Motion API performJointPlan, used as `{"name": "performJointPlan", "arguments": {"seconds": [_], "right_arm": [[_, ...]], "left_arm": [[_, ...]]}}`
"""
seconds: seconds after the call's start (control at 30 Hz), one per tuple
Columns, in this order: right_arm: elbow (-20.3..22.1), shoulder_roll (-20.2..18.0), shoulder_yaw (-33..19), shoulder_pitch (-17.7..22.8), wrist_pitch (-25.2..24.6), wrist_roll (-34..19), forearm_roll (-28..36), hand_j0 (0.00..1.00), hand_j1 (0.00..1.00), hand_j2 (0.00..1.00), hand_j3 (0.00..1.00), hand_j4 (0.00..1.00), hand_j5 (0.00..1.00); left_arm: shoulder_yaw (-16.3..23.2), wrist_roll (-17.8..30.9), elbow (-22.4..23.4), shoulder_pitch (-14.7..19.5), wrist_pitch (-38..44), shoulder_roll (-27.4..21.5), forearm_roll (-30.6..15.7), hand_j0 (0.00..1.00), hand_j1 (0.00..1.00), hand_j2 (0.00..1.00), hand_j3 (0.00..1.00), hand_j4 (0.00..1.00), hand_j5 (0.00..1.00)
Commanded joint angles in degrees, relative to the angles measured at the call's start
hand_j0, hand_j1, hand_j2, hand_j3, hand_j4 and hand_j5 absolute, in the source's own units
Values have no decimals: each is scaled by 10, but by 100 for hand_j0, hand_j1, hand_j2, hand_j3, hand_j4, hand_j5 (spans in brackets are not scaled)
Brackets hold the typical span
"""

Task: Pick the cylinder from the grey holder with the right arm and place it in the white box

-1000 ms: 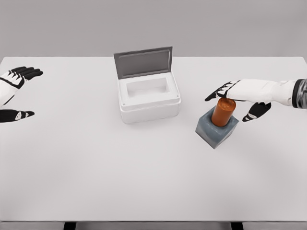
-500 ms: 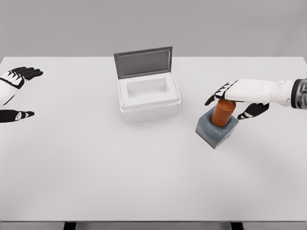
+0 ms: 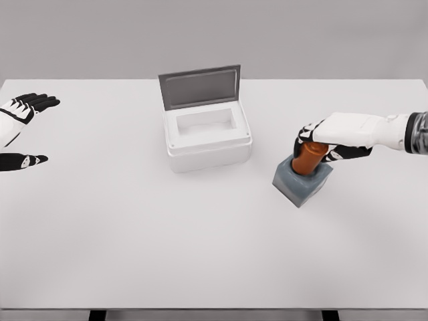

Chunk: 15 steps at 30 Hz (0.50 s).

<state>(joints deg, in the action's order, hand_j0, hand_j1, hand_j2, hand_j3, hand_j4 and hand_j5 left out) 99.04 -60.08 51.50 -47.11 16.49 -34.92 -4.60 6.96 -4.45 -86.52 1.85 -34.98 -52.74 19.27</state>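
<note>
My right hand (image 3: 319,142) is curled around the top of the orange cylinder (image 3: 309,158), which stands in the grey holder (image 3: 302,180) right of the open white box (image 3: 207,138) on the desk (image 3: 134,227); an angled pull could drag or tip the holder.

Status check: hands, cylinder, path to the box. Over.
Right hand shut on orange cylinder, seated in grey holder. Left hand open, far left. White box lid up, nothing between.
</note>
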Motion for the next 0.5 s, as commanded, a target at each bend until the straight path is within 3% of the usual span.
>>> {"name": "performJointPlan", "arguments": {"seconds": [0.0,0.37,0.47], "right_arm": [[0,0,0,0,0,-1,2,25,25,25,25,25,25],[0,0,-31,-5,44,-1,2,25,25,25,25,25,25],[-1,15,-42,-9,48,-1,2,25,25,25,25,25,25]], "left_arm": [[0,0,0,0,0,-1,-4,100,100,100,100,100,100],[0,-1,-1,0,0,-1,-4,100,100,100,100,100,100],[0,-1,-1,0,0,-1,-4,100,100,100,100,100,100]]}}
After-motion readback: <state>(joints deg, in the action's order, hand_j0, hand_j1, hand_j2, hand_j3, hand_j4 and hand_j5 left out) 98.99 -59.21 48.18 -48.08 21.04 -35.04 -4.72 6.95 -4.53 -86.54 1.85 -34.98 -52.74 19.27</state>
